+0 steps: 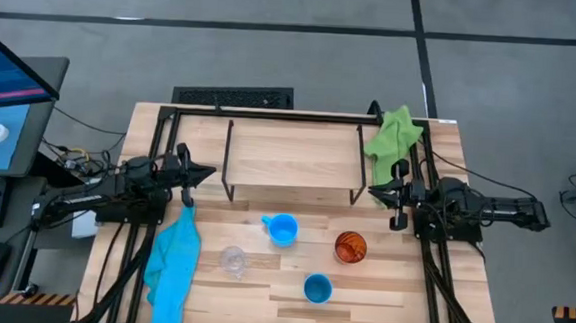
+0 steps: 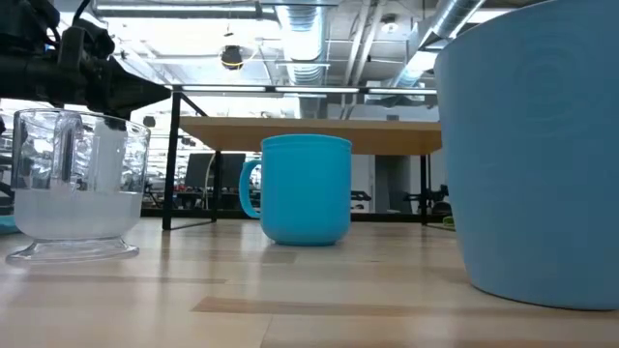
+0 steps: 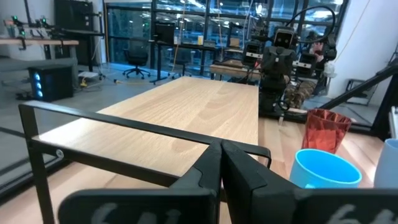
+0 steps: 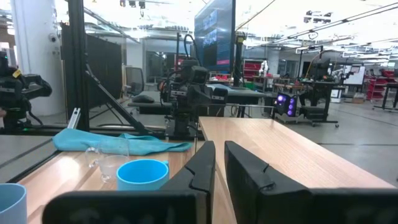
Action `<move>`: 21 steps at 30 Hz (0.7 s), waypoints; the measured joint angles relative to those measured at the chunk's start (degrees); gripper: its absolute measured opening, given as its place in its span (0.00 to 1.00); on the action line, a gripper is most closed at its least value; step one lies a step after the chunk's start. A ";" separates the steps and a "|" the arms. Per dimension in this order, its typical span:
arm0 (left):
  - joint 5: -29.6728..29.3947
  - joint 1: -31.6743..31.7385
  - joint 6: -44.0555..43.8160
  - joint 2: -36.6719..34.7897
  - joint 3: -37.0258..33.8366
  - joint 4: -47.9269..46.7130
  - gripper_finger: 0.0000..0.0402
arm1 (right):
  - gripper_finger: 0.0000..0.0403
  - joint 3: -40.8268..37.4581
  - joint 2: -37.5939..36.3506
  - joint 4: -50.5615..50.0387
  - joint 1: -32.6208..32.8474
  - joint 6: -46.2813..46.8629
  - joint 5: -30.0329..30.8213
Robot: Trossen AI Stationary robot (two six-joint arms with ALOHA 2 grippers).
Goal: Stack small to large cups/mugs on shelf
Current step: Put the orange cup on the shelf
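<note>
Blue and handleless, the nearest cup (image 1: 317,288) stands by the counter's (image 1: 380,302) front edge. Just behind it, the clear glass cup (image 1: 233,260) sits to its left and the orange translucent cup (image 1: 351,248) to its right, with the light-blue mug (image 1: 283,228) between them, closest to the shelf (image 1: 292,157). All four rest on the counter, apart from one another, and the shelf top is bare. At the shelf's left end waits the left gripper (image 1: 191,175), fingers pinched together on nothing; at its right end the right gripper (image 1: 384,193), slightly open and empty.
</note>
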 joint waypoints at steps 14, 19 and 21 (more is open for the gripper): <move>-0.72 -0.02 -24.76 0.00 0.00 0.18 0.00 | 0.15 0.00 0.00 0.00 0.00 0.02 0.02; -0.70 0.01 -27.25 0.02 -0.02 0.19 0.00 | 0.15 0.00 0.00 0.09 0.00 0.00 0.02; -0.70 -0.01 -26.76 0.02 -0.01 0.17 0.00 | 0.15 0.00 -0.01 0.09 0.01 0.07 0.02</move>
